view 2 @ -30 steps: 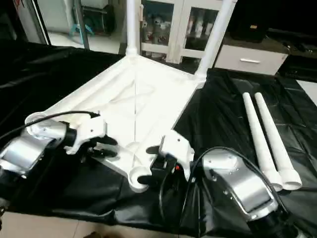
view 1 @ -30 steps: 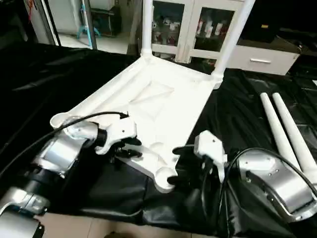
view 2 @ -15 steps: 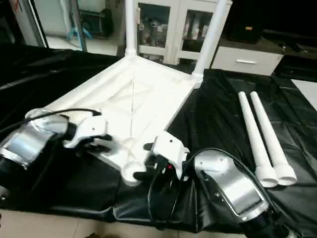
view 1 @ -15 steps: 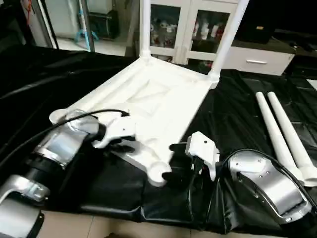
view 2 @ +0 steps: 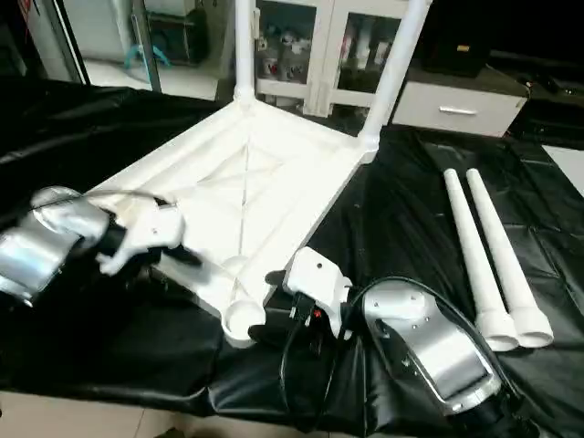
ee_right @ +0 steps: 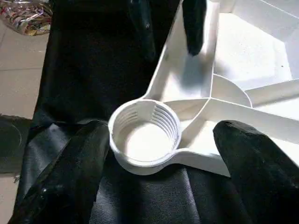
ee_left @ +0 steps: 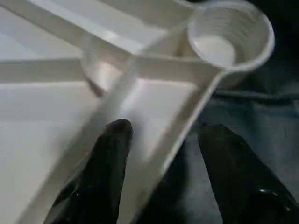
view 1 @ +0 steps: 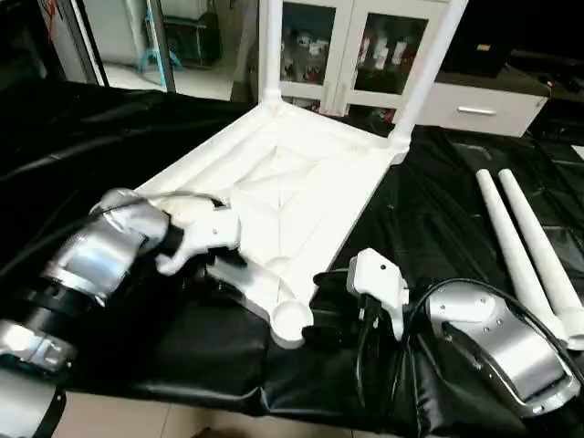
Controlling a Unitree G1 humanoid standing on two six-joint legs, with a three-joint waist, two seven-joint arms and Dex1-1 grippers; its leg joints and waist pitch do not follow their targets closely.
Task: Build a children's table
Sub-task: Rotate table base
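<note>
Right wrist view: right pincer (ee_right: 154, 154) spread around corner socket (ee_right: 145, 131)

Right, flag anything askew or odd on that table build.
Nothing looks damaged. The table top lies upside down on the black sheet with two legs fitted at the far corners; two loose legs lie beside it; the near socket is empty.

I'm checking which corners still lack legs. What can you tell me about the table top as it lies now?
The table top is white plastic, lying upside down on the black sheet, its ribbed underside facing up. Two legs stand in the far corner sockets. The near corner socket is empty and threaded inside. The left tool straddles the near edge rim; the right tool flanks the empty socket, open. Two loose legs lie apart on the right.
</note>
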